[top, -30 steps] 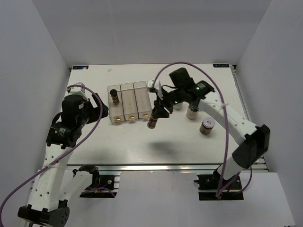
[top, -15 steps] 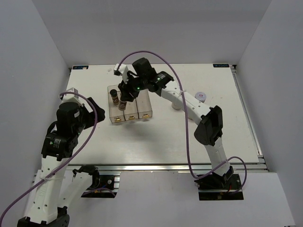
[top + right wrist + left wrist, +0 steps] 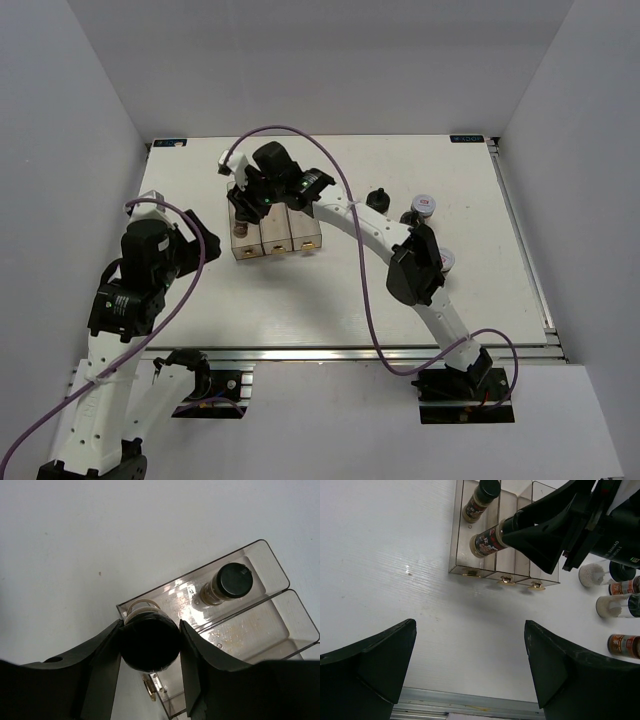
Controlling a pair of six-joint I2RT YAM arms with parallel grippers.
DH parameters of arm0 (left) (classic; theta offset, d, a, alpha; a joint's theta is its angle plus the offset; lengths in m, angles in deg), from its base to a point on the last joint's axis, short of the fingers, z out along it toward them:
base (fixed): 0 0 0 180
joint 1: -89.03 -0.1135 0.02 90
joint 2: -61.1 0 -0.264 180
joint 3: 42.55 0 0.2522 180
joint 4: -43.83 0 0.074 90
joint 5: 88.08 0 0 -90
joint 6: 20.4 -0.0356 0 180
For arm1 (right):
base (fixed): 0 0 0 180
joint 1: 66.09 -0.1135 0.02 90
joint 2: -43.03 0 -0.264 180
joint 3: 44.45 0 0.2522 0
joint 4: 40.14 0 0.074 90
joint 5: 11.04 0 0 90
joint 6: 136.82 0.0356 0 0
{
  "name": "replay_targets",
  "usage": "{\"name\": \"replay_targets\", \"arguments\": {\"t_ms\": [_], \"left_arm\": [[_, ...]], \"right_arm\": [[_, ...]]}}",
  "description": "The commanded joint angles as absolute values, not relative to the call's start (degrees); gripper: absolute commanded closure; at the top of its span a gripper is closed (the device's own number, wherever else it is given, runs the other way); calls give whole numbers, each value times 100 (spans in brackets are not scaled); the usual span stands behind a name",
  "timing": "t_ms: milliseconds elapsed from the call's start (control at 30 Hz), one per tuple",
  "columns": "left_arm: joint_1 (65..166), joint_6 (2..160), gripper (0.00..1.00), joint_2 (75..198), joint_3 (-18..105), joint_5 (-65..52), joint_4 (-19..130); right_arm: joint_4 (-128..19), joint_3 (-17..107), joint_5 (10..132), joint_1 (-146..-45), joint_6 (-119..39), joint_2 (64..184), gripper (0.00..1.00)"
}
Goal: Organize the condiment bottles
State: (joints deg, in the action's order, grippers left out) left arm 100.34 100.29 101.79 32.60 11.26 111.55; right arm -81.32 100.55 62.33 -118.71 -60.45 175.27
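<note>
In the top view, my right arm [image 3: 370, 225] reaches across the table [image 3: 330, 295] to the left end of the clear rack [image 3: 305, 230]. The right gripper [image 3: 243, 203] is above the left compartment, but from here I cannot tell how its jaws stand. Four loose bottles [image 3: 378, 198] stand together on the right part of the table, well apart from the rack; two of them have purple-white lids [image 3: 424, 204]. The left arm [image 3: 140, 270] is over the left side of the table, away from the rack.

In the left wrist view, the left gripper [image 3: 470, 665] has its jaws wide with nothing between them, and it hangs over the table in front of the rack. The right gripper holds a black-capped bottle [image 3: 485, 540] by the cap, over the near part of the left compartment. A second bottle [image 3: 481, 500] stands in the far part of the same compartment.

In the right wrist view, the fingers [image 3: 102, 650] press on both sides of the cap of the black-capped bottle [image 3: 150, 642], so the jaws are narrow around it. I cannot tell if its bottom touches the rack floor. The second bottle [image 3: 230, 582] is upright further along, not touching it
</note>
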Motion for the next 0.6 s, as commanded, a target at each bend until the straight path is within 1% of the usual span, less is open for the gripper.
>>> {"name": "replay_targets", "arguments": {"t_ms": [0,567], "left_arm": [[10028,10036,2,10065,3239,1282,11288],[10020,10036,2,9802,3195,1343,11472]], "right_arm": [[-7622,10361,6445,-11882,-6167,17556,100],[-7534,10053,6893,-12014,-6853,18031,100]]}}
